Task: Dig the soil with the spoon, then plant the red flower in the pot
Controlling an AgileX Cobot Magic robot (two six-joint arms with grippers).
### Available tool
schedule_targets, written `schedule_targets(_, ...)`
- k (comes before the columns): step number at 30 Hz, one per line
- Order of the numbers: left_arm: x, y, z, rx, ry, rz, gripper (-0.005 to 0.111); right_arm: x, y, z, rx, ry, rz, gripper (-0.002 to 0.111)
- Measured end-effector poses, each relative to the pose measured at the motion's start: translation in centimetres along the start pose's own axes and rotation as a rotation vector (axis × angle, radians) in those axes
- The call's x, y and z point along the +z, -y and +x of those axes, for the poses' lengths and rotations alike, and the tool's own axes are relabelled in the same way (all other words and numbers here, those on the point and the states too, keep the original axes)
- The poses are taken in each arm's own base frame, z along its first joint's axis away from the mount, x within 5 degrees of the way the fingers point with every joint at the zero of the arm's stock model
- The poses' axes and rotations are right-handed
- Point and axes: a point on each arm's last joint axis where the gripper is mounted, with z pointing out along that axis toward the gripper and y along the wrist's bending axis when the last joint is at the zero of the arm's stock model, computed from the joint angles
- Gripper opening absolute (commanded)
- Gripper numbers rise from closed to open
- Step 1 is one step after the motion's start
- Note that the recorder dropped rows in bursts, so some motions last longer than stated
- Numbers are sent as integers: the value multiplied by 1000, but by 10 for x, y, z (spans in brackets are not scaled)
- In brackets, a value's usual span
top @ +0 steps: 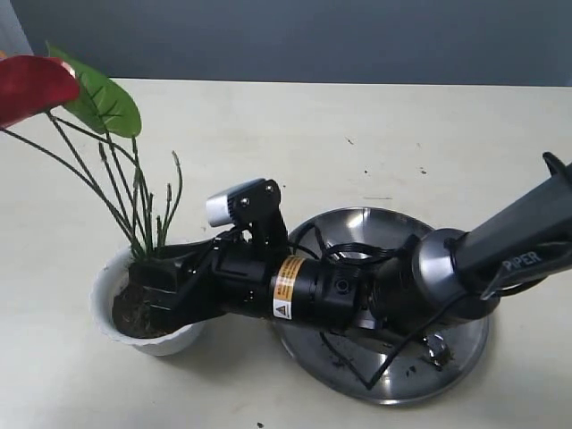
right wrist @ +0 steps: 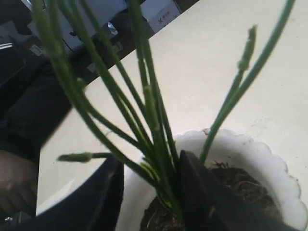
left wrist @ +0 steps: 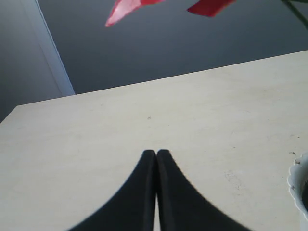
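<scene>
The red flower's bloom (top: pixel 31 85) and green leaf (top: pixel 107 98) stand high on thin stems (top: pixel 134 197) rooted in the soil (top: pixel 134 313) of the small white pot (top: pixel 98 299). My right gripper (top: pixel 152 290) reaches across to the stem base. In the right wrist view it (right wrist: pixel 150 161) is open. The stems (right wrist: pixel 154 125) rise between its fingers, close against the finger over the soil (right wrist: pixel 240 187), while the other finger is outside the pot's rim (right wrist: pixel 260 159). My left gripper (left wrist: pixel 156 153) is shut on nothing above bare table. I cannot make out the spoon.
A large round steel plate (top: pixel 357 228) with soil crumbs (top: pixel 344 362) lies right of the pot, partly covered by my right arm. The left wrist view catches the red bloom (left wrist: pixel 122 12) overhead and a sliver of the pot's rim (left wrist: pixel 297 185). A dark wall backs the table.
</scene>
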Motion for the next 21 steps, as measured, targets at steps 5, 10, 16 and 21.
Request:
schedule_targets(5,0,0,0,0,0,0,0,-2,-2,-4,-10,-27,21,38)
schedule_targets(10,0,0,0,0,0,0,0,-3,-2,-4,-14,-47,39,38)
schedule_targets(16,0,0,0,0,0,0,0,-3,-1,-4,-13,-54,48,38)
schedule_targets(21,0,0,0,0,0,0,0,-3,-1,-4,-14,-55,47,38)
